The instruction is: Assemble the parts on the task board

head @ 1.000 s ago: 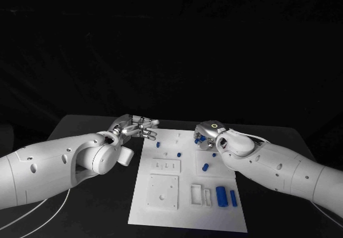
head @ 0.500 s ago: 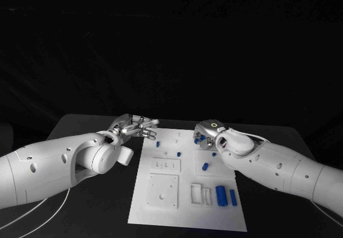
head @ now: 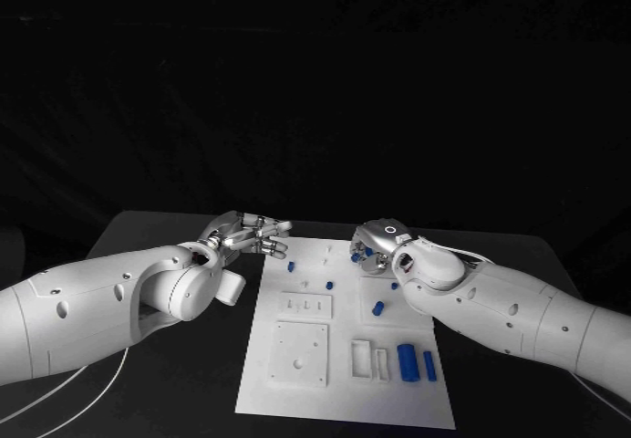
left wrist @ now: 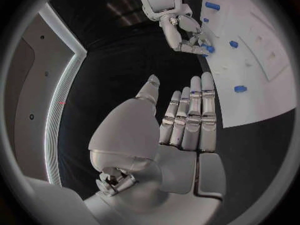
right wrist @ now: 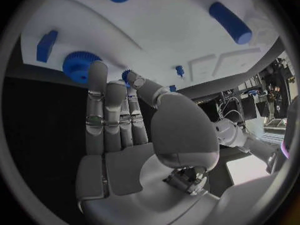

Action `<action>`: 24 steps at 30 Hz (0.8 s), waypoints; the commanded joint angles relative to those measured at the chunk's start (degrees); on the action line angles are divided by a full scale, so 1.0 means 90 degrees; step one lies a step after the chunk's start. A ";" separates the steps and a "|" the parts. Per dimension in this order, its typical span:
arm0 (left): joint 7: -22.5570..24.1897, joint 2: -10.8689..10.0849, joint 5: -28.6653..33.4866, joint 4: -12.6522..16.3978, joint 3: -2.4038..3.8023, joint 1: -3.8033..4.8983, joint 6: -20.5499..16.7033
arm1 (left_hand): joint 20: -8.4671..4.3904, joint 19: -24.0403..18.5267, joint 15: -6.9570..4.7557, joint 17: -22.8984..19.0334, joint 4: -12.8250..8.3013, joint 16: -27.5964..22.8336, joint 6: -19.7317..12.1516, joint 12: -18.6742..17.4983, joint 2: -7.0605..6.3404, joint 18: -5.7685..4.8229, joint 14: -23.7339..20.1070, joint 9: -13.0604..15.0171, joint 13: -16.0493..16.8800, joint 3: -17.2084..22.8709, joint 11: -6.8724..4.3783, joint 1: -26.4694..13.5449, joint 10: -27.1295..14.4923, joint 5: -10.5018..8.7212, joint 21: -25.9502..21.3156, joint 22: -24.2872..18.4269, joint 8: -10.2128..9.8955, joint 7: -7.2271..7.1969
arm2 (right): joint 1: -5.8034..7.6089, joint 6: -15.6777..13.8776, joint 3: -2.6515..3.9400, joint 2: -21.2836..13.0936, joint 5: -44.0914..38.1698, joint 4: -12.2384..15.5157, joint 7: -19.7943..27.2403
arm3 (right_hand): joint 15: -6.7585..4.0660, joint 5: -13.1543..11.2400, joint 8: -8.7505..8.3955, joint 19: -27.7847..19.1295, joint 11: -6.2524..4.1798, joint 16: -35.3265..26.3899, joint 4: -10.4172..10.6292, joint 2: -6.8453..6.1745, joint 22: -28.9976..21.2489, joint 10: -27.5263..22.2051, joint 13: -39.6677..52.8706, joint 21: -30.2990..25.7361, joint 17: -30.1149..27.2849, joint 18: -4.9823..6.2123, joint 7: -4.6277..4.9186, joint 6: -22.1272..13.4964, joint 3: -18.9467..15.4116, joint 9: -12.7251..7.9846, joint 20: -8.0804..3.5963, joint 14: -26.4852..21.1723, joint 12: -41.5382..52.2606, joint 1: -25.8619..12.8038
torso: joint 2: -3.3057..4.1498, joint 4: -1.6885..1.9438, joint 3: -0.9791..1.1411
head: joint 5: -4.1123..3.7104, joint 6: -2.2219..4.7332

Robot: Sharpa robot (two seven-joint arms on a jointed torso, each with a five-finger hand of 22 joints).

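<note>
grasping looks like the step in hand: the right silver hand has its fingers closed round a small blue toothed gear at the flat white task board's far edge, while the left silver hand waits spread and unladen beside the board.

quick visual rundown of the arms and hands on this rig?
Two glossy white, rounded arm shells with small dark screw holes. Left hand and right hand are silver metal with segmented fingers and smooth domed palms. Thin white cables trail by the left arm; another runs along the right forearm.
</note>
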 commanded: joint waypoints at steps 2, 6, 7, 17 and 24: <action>0.0023 0.0010 -0.0021 -0.0006 0.0007 0.0011 0.0082 | 0.0015 -0.0050 0.0026 0.0009 0.0007 0.0028 -0.0038 0.0019 -0.0069 0.0102 -0.0019 0.0008 0.0010 0.0031 0.0012 -0.0003 -0.0045 -0.0003 0.0036 -0.0006 0.0010 -0.0002 | 0.0044 -0.0224 0.0037 0.0055 -0.0089 0.0101 -0.0293 | -0.0038 0.0004 0.0024 0.0014 -0.0004 -0.0019 -0.0021 0.0029 0.0016 0.0039 -0.0007 -0.0034 0.0009 -0.0023 -0.0010 0.0059 0.0016 0.0018 -0.0046 0.0006 0.0025 -0.0024 | 0.0004 0.0010 -0.0009 | 0.0006 0.0029; 0.0029 0.0016 -0.0025 -0.0030 0.0007 0.0012 0.0070 | 0.0017 -0.0056 0.0028 0.0009 0.0004 0.0027 -0.0055 0.0020 -0.0070 0.0103 -0.0025 0.0008 0.0010 0.0040 0.0015 0.0002 -0.0055 0.0003 0.0041 -0.0011 0.0009 0.0000 | 0.0080 -0.0334 0.0066 0.0195 -0.0096 0.0098 -0.0415 | -0.0042 0.0005 0.0022 0.0017 -0.0005 -0.0023 -0.0025 0.0029 0.0049 0.0039 -0.0008 -0.0050 0.0015 -0.0018 -0.0012 0.0063 0.0032 0.0025 -0.0049 0.0005 0.0024 -0.0034 | 0.0018 0.0022 -0.0013 | 0.0004 0.0050; 0.0030 0.0018 -0.0026 -0.0038 0.0007 0.0012 0.0068 | 0.0017 -0.0056 0.0028 0.0009 0.0004 0.0027 -0.0055 0.0020 -0.0070 0.0103 -0.0025 0.0008 0.0010 0.0040 0.0015 0.0002 -0.0055 0.0003 0.0041 -0.0011 0.0009 0.0000 | 0.0089 -0.0365 0.0069 0.0236 -0.0101 0.0085 -0.0437 | -0.0042 0.0005 0.0022 0.0017 -0.0005 -0.0023 -0.0025 0.0029 0.0049 0.0039 -0.0008 -0.0050 0.0015 -0.0018 -0.0012 0.0063 0.0032 0.0025 -0.0049 0.0005 0.0024 -0.0034 | 0.0020 0.0028 -0.0016 | 0.0000 0.0053; 0.0039 0.0060 -0.0031 -0.0081 0.0008 0.0016 0.0069 | 0.0018 -0.0060 0.0029 0.0009 -0.0003 0.0028 -0.0062 0.0020 -0.0073 0.0104 -0.0027 0.0007 0.0010 0.0044 0.0016 0.0005 -0.0057 0.0009 0.0047 -0.0016 0.0009 0.0002 | 0.0149 -0.0591 0.0081 0.0632 -0.0191 -0.0191 -0.0562 | -0.0044 0.0002 0.0022 0.0022 -0.0004 -0.0027 -0.0036 0.0031 0.0072 0.0041 -0.0010 -0.0059 0.0019 -0.0015 -0.0014 0.0064 0.0042 0.0028 -0.0052 0.0006 0.0025 -0.0026 | 0.0034 0.0042 -0.0029 | -0.0001 0.0053; 0.0045 0.0087 -0.0037 -0.0074 0.0009 0.0035 0.0074 | 0.0018 -0.0060 0.0029 0.0009 -0.0003 0.0028 -0.0062 0.0020 -0.0073 0.0104 -0.0027 0.0007 0.0010 0.0044 0.0016 0.0005 -0.0057 0.0009 0.0047 -0.0016 0.0009 0.0002 | 0.0157 -0.0639 0.0081 0.0846 -0.0242 -0.0474 -0.0550 | -0.0047 0.0003 0.0022 0.0030 -0.0006 -0.0030 -0.0042 0.0030 0.0146 0.0047 -0.0010 -0.0089 0.0034 -0.0012 -0.0015 0.0070 0.0044 0.0030 -0.0055 0.0008 0.0024 -0.0028 | 0.0079 0.0089 -0.0060 | -0.0020 0.0078</action>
